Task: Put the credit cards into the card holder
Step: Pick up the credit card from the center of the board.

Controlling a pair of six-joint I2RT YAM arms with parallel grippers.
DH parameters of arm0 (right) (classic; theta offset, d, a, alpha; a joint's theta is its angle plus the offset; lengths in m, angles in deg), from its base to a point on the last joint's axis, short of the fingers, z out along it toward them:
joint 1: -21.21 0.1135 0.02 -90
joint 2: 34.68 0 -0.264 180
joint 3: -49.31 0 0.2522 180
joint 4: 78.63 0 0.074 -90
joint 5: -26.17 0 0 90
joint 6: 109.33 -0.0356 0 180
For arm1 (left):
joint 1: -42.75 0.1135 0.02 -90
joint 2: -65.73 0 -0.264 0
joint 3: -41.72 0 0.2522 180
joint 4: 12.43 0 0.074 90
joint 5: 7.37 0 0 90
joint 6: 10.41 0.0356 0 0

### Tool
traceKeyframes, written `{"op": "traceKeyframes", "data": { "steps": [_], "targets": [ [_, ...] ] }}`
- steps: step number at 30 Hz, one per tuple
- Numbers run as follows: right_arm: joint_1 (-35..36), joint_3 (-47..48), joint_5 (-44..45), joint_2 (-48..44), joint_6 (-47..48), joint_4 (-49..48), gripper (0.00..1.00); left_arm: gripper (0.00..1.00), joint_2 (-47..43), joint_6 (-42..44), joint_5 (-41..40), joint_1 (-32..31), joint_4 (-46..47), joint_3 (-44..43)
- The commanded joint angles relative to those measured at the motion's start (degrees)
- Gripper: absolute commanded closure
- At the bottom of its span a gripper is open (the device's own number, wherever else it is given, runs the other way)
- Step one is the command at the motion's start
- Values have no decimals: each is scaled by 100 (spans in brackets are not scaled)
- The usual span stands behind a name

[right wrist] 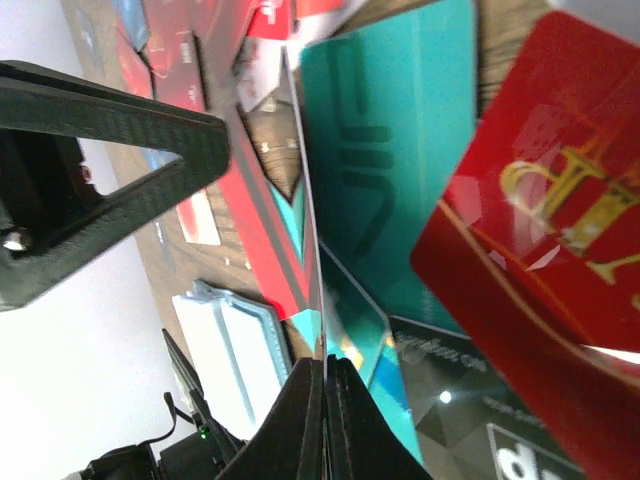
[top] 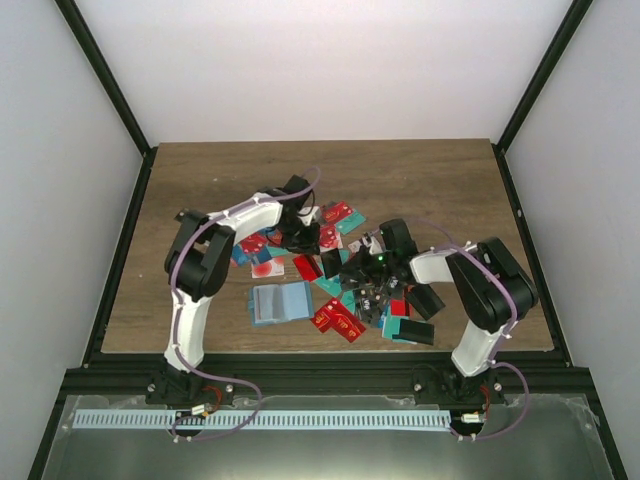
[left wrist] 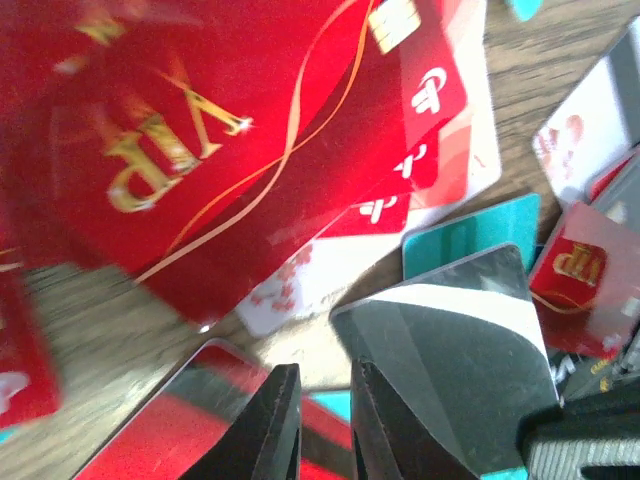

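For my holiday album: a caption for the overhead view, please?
Two robot arms reach into scattered red and teal cards beside an open pale-blue wallet.

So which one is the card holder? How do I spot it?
Look at the wooden table, near its front edge, between the two robot arms. Just left of the messy pile of cards lies the card holder, opened flat. It is pale blue and bigger than any card, while the cards are mostly red or darker teal.

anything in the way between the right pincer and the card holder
Nothing upright. The right pincer is shut on one card, and the open holder lies to its left. Only loose flat cards lie between them.
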Motion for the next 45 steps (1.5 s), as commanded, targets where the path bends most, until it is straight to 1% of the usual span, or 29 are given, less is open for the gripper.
{"op": "traceKeyframes", "data": {
  "steps": [1, 2, 6, 12, 15, 17, 23, 26, 30, 36, 40, 45],
  "targets": [
    [-34, 288, -83, -371, 227, 359, 99, 79, -864, -54, -118, 282, -320, -18],
    [-36, 335, -126, -439, 252, 405, 99, 76, -1055, -55, -141, 357, -374, 8],
    [-31, 406, -244, -728, 260, 482, 99, 70, -1807, -48, -209, 646, -547, 274],
    [-28, 325, -495, -1127, 42, 299, 99, 67, -2905, -184, -157, 856, -561, 1114],
    [2, 163, -663, -1370, -162, -35, 99, 65, -3467, -348, -31, 903, -430, 1584],
    [46, 56, -741, -1531, -328, -303, 99, 64, -3846, -507, 204, 961, -259, 1917],
    [285, -177, -792, -2012, -888, -1108, 99, 63, -4991, -1124, 953, 1175, 535, 2799],
    [402, -167, -736, -2215, -1176, -1481, 99, 63, -5463, -1449, 1289, 1355, 894, 3042],
    [479, -8, -701, -2432, -1375, -1732, 99, 63, -5977, -1928, 1722, 1540, 1452, 3232],
    [511, 242, -742, -2604, -1737, -2182, 99, 61, -6334, -2527, 2296, 1711, 2286, 3312],
    [576, 394, -799, -2624, -1973, -2460, 99, 61, -6466, -3129, 2851, 1714, 3345, 3577],
    [740, 709, -793, -2548, -2135, -2595, 99, 57, -6588, -3497, 3024, 1715, 4030, 3767]
  ]
}}
